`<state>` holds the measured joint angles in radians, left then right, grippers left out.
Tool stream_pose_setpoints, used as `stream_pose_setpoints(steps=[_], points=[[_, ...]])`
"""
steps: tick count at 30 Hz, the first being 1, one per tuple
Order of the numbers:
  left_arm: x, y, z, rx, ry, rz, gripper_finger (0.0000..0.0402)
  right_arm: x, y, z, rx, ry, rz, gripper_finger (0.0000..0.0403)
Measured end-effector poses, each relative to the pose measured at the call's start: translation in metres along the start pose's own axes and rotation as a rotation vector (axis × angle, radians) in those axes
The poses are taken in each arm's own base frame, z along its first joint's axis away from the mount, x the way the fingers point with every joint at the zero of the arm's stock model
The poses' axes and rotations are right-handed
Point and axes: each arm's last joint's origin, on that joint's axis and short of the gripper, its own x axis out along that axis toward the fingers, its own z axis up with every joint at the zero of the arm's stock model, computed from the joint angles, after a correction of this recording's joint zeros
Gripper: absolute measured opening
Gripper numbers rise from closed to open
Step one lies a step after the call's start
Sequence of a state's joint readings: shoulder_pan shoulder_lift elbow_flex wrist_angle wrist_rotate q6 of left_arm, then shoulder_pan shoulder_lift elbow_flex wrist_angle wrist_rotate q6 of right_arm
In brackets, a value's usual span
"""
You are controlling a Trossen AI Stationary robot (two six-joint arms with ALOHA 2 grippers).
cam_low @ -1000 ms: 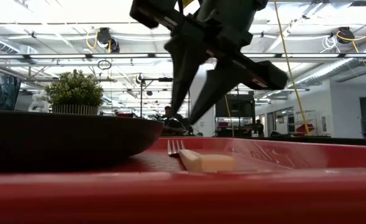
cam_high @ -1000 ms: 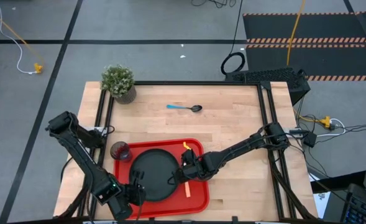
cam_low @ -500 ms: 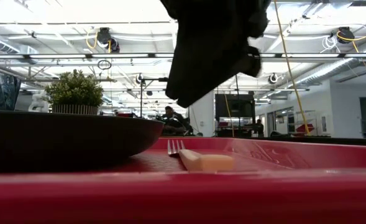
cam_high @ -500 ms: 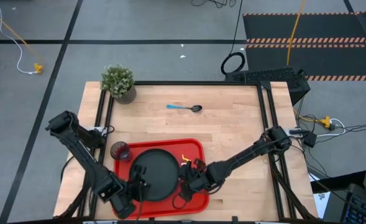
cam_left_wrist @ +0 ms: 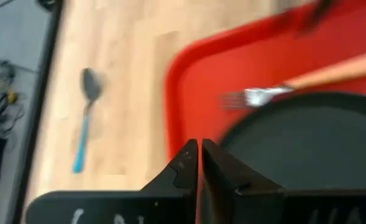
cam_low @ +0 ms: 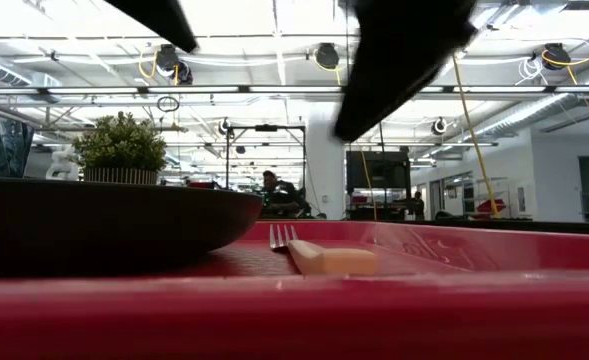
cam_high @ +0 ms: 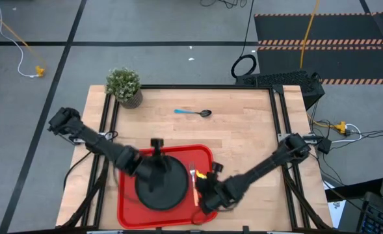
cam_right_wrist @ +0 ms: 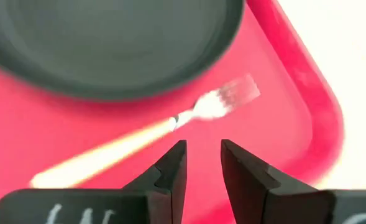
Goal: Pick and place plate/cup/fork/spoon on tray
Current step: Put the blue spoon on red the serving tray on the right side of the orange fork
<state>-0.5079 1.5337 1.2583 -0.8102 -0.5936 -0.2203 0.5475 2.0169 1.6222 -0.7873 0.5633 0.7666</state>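
Note:
The black plate (cam_high: 160, 183) sits on the red tray (cam_high: 129, 208). Right of it, the orange-handled fork (cam_high: 194, 181) lies flat on the tray floor, its head (cam_right_wrist: 223, 99) toward the far side. The blue-handled spoon (cam_high: 192, 112) lies on the bare wood farther back. My left gripper (cam_high: 157, 144) hovers shut over the plate's far rim, holding nothing. My right gripper (cam_high: 201, 188) hangs open above and just right of the fork's head, clear of it, its narrow gap (cam_right_wrist: 202, 163) empty. The cup is hidden; my left arm lies over the tray's far left corner.
A potted green plant (cam_high: 123, 86) stands at the table's far left corner. Bare wood lies between the tray and the spoon and along the table's right side (cam_high: 256, 130). Black rails border the table's left and right edges.
My left gripper has swung from the tray's near left corner across the plate toward the far edge, rising a little, still shut. My right gripper has stayed over the tray's right side, lifted slightly and rolled about its own axis. The fork and plate have stayed put.

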Motion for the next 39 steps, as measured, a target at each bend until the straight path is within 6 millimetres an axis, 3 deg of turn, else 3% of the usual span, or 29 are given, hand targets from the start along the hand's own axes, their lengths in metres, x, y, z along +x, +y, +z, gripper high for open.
stream_pose_setpoints(steps=[7,13,16,25,27,34,39], points=[[0.037,0.058,0.012,-0.038,0.018,0.113,0.0027,-0.034,0.014,-0.029,-0.030,-0.039,-0.055,0.0091],[0.062,0.108,0.018,-0.047,-0.032,0.021,0.0030,-0.051,0.019,-0.050,-0.121,0.001,-0.070,0.0091],[0.078,0.127,0.016,-0.079,-0.032,0.015,0.0055,-0.060,0.016,-0.061,-0.185,0.035,-0.117,0.0091],[0.146,0.163,0.003,-0.136,0.108,0.117,0.0187,-0.089,-0.012,-0.089,-0.236,0.145,-0.411,0.0091],[0.159,0.172,0.002,-0.149,0.151,0.098,0.0205,-0.092,-0.012,-0.093,-0.247,0.117,-0.404,0.0091],[0.203,0.199,0.004,-0.143,0.258,-0.033,0.0218,-0.105,-0.036,-0.102,-0.241,0.050,-0.378,0.0091],[0.224,0.207,0.000,-0.058,0.290,-0.078,0.0218,-0.109,-0.058,-0.110,-0.154,0.023,-0.313,0.0080]])
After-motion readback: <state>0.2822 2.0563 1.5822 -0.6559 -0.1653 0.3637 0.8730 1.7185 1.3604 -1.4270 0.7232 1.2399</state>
